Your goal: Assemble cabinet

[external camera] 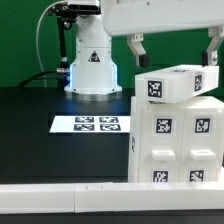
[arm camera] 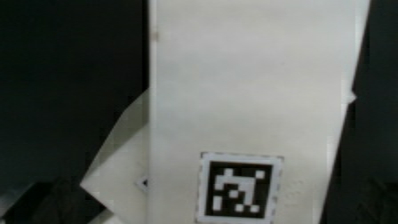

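The cabinet body (external camera: 180, 145) is a white box with a two-panelled front and several black-and-white tags, standing at the exterior view's right. A white tagged top piece (external camera: 178, 84) lies slightly tilted on top of it. My gripper (external camera: 175, 55) hangs right above this piece, with its dark fingers (external camera: 137, 50) spread wide at either end. In the wrist view the long white piece (arm camera: 240, 90) with its tag (arm camera: 237, 186) fills the space between the jaws of my gripper (arm camera: 205, 212). A dark fingertip (arm camera: 43, 206) stands clear of the piece's edge. The gripper is open and holds nothing.
The marker board (external camera: 86, 124) lies flat on the black table to the left of the cabinet. A long plain white rail (external camera: 60, 199) runs along the front edge. The robot base (external camera: 92, 65) stands at the back with a cable beside it.
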You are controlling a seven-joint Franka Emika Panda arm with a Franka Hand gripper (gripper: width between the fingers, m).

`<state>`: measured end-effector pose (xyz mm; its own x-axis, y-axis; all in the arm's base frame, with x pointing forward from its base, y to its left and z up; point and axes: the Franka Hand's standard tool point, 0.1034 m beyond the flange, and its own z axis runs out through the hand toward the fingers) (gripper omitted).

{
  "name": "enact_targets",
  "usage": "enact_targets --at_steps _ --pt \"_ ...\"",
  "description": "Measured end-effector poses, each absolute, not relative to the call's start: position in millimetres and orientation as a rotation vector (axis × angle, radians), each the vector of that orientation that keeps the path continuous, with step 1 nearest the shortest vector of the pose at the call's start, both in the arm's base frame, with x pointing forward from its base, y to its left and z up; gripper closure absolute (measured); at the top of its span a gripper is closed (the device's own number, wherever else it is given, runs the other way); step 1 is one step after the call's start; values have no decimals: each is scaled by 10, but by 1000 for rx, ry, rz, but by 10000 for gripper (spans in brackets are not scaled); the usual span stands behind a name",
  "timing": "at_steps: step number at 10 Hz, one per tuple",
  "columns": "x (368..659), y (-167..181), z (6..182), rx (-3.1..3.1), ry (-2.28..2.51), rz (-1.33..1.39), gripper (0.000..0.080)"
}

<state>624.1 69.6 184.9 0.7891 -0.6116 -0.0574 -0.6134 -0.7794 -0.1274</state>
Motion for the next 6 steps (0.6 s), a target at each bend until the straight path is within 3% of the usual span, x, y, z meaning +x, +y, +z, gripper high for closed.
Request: enact_targets --at_steps 6 --pt "6285 816 1707 -2831 1085 181 4"
